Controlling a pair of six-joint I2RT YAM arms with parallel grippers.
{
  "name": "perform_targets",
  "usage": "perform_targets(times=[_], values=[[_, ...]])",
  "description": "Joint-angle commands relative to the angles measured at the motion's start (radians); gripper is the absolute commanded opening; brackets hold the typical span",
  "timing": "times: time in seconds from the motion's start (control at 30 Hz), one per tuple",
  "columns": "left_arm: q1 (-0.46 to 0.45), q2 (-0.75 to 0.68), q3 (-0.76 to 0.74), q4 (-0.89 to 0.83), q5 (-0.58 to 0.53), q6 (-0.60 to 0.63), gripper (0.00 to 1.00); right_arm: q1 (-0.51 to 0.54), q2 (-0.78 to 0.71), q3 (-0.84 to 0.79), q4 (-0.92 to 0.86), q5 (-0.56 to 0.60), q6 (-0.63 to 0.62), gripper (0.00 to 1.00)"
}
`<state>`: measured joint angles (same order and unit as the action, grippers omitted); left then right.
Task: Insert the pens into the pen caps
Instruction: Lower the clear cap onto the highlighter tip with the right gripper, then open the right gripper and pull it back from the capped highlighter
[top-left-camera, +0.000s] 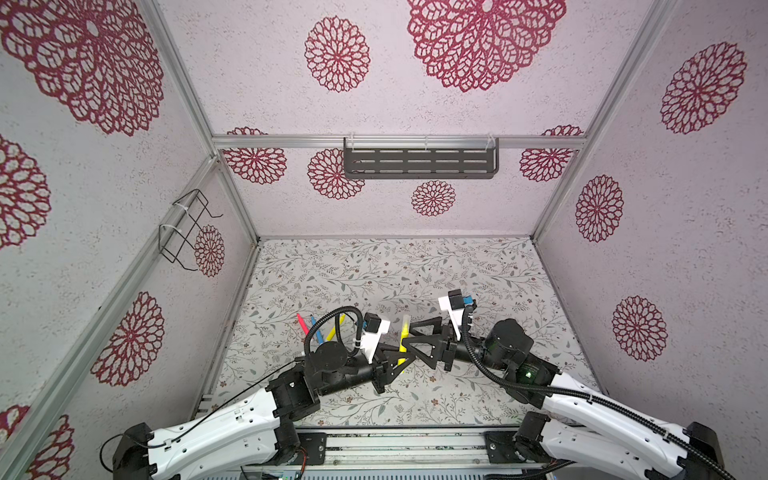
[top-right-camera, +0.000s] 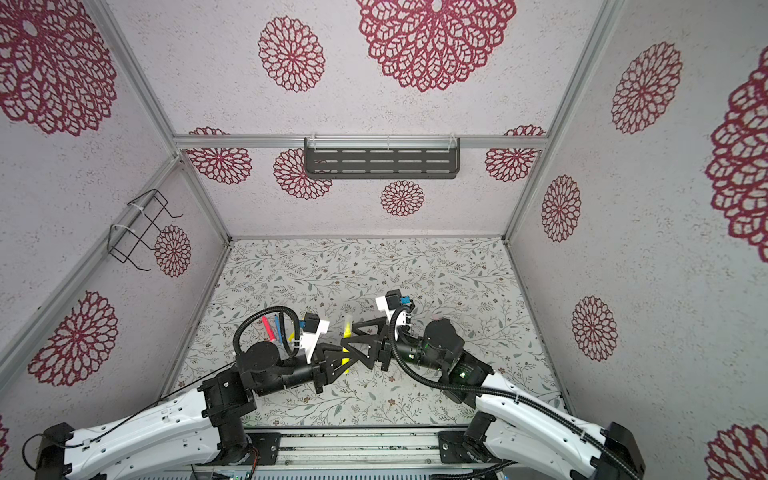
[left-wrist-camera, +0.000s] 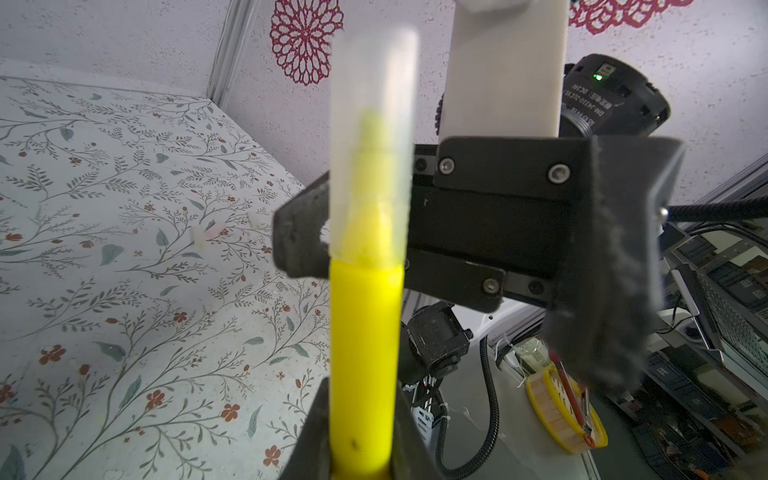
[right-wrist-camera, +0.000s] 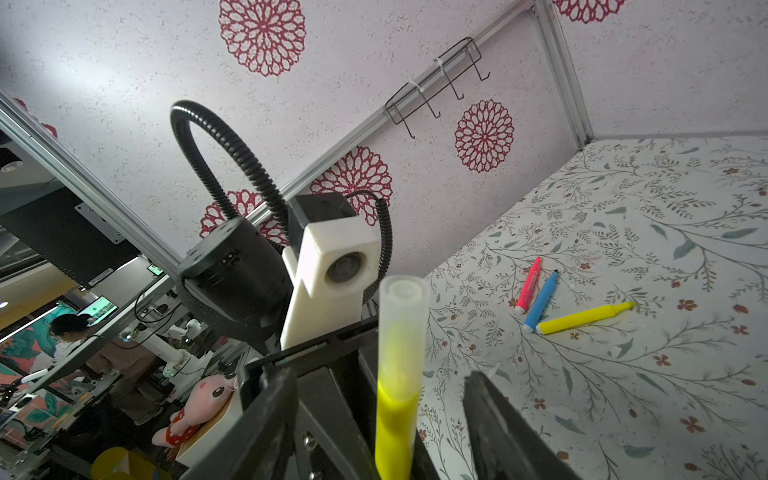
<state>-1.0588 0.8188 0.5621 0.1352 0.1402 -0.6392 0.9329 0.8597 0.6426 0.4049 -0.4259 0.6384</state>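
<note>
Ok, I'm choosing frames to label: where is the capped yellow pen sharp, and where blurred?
Left wrist: pen and cap too close, soft, cap top smeared. Right wrist: cap sharper, loose pens crisp. In both top views: sharp but tiny.

Capped pen (left-wrist-camera: 365, 353) between the grippers, three loose pens (right-wrist-camera: 541, 301) to its left
The capped pen sits in the left gripper (top-left-camera: 404, 358) above the table (top-left-camera: 374, 270), front middle; the cap (left-wrist-camera: 374, 145) covers its far end, flanked by the right gripper (top-left-camera: 409, 337) without contact; the three loose pens lie close together on the table
</note>
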Motion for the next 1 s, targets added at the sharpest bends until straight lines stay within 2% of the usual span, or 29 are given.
perform_targets(times=[0.0,0.03,0.07,0.1,0.17,0.23,0.5,0.6,0.83,0.97], values=[[-0.001,-0.024,-0.001,-0.003,-0.023,0.002,0.0,0.006,-0.065,0.041,-0.054,0.03,-0.054,0.7],[-0.002,-0.025,0.0,-0.01,-0.027,0.004,0.0,0.005,-0.078,0.05,-0.09,0.064,-0.065,0.7],[-0.001,-0.026,0.004,-0.017,-0.029,0.01,0.0,0.005,-0.1,0.066,-0.146,0.146,-0.073,0.7],[-0.001,-0.022,0.01,-0.028,-0.032,0.018,0.0,0.004,-0.122,0.077,-0.204,0.245,-0.074,0.73],[-0.003,-0.015,0.02,-0.049,-0.031,0.026,0.0,0.004,-0.152,0.102,-0.271,0.374,-0.081,0.79],[-0.003,-0.007,0.022,-0.052,-0.03,0.03,0.0,0.004,-0.153,0.153,-0.327,0.421,-0.105,0.8],[-0.026,0.009,0.002,-0.007,-0.05,0.017,0.0,0.004,0.027,0.456,-0.564,0.437,-0.168,0.8],[-0.036,0.026,0.009,-0.009,-0.053,0.021,0.0,0.003,0.109,0.529,-0.613,0.399,-0.171,0.78],[-0.06,0.049,0.024,-0.025,-0.075,0.036,0.0,0.003,0.218,0.565,-0.593,0.287,-0.157,0.7],[-0.064,0.028,0.014,-0.034,-0.089,0.039,0.0,0.004,0.246,0.562,-0.603,0.265,-0.154,0.64]])
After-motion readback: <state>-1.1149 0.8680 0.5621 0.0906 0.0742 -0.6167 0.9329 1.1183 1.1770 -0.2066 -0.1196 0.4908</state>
